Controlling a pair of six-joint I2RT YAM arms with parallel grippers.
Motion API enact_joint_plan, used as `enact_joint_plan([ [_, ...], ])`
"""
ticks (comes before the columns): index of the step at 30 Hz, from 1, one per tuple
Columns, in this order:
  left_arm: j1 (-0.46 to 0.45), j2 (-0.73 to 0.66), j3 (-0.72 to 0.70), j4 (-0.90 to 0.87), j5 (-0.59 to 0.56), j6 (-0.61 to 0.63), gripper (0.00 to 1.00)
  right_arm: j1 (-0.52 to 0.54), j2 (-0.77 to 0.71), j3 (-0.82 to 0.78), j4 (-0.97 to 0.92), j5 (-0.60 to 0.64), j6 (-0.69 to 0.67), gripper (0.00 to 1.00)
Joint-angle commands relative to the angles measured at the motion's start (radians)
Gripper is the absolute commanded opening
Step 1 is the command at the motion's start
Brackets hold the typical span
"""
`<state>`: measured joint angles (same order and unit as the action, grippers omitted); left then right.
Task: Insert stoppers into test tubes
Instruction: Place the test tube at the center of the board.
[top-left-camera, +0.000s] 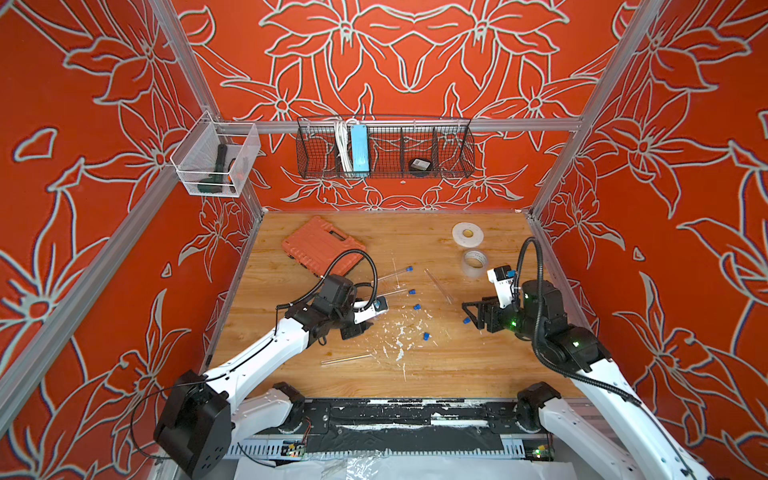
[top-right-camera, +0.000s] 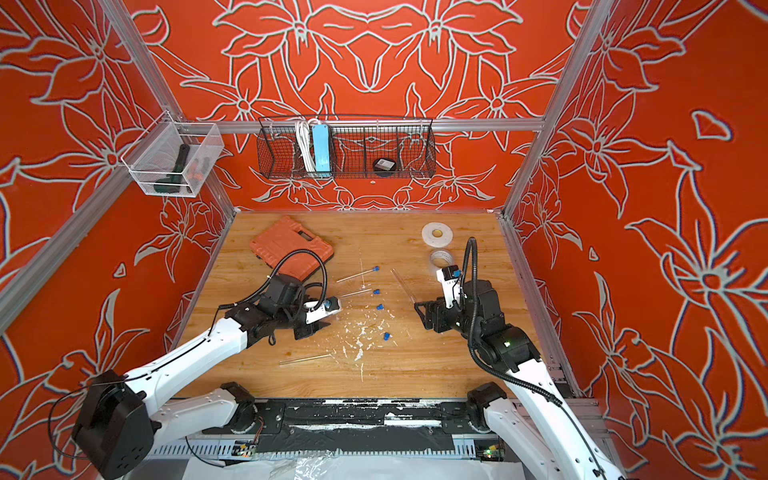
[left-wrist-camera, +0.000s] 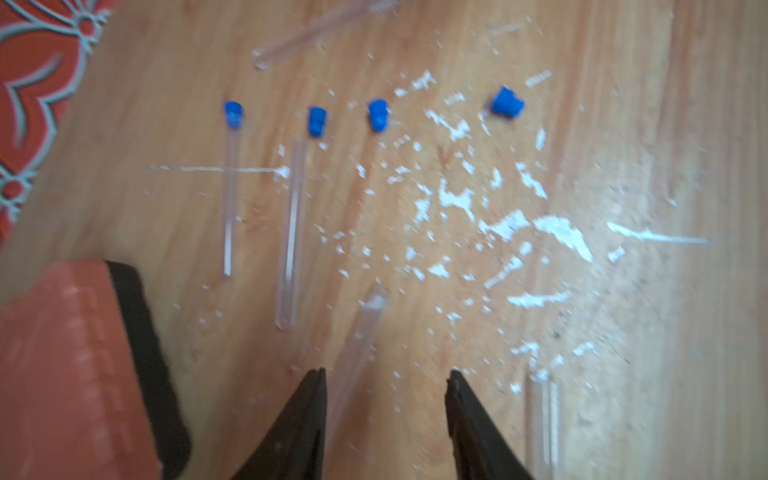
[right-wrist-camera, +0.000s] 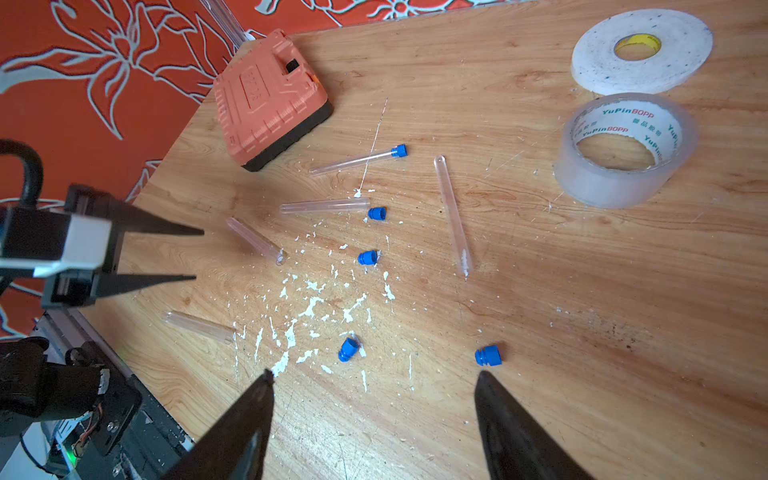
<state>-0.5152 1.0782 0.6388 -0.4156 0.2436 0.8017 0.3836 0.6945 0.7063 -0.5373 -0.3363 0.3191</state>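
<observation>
The right gripper (right-wrist-camera: 374, 378) hangs nearest, jaws wide and empty, a loose stopper (right-wrist-camera: 488, 356) just beside one tip. The left gripper (right-wrist-camera: 198, 254) is parted too, gripping nothing; its blurred wrist view alone shows a bare test tube (left-wrist-camera: 357, 332) reaching between its fingers. By the orange case (right-wrist-camera: 266, 95) lies a capped tube (right-wrist-camera: 357, 160); tape rolls (right-wrist-camera: 623, 149) sit well apart.

stoppers (right-wrist-camera: 367, 257) bright blue | test tubes (right-wrist-camera: 324, 205) clear | case (right-wrist-camera: 266, 99) orange | walls (top-left-camera: 83, 249) red, floral outlines seemingly grey
</observation>
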Motion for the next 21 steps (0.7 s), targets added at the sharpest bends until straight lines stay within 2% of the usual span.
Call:
enact_joint_plan([
  [1,-0.057,-0.066,-0.064,-0.152,-0.135,-0.029,0.45,-0.005,-0.002,0.014,0.022,-0.012,-0.02,0.76],
  [7,-0.072,-0.13,-0.075,-0.276,-0.134,-0.065,0.47,-0.005,0.005,0.003,0.035,-0.032,-0.015,0.76],
  [17,-0.094,-0.03,-0.079,-0.295,-0.207,-0.052,0.49,-0.005,0.004,0.004,0.035,-0.043,-0.016,0.76],
  [21,-0.095,-0.01,-0.082,-0.299,-0.197,-0.056,0.47,-0.005,0.011,0.009,0.029,-0.043,-0.022,0.76],
])
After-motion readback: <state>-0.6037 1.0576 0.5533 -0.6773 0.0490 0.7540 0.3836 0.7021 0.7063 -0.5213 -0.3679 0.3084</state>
